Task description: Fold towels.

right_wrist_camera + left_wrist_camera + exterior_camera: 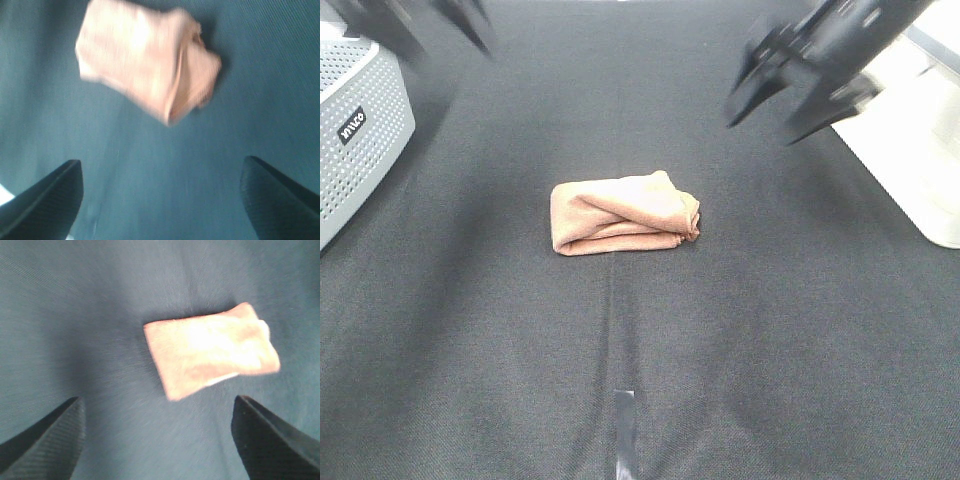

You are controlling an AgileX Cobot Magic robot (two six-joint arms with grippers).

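The brown towel (623, 214) lies folded into a small thick bundle at the middle of the black table. It also shows in the left wrist view (212, 349) and in the right wrist view (147, 57), blurred. My left gripper (435, 30) is at the far left, raised and open, well apart from the towel; it is blurred. My right gripper (775, 108) is at the far right, raised and open, also apart from the towel. Both wrist views show the fingers spread wide with nothing between them (157, 440) (160, 200).
A grey perforated basket (360, 130) stands at the left edge. A white surface (920, 160) lies along the right edge. A short strip of tape (624, 430) marks the black cloth (620, 350) near the front.
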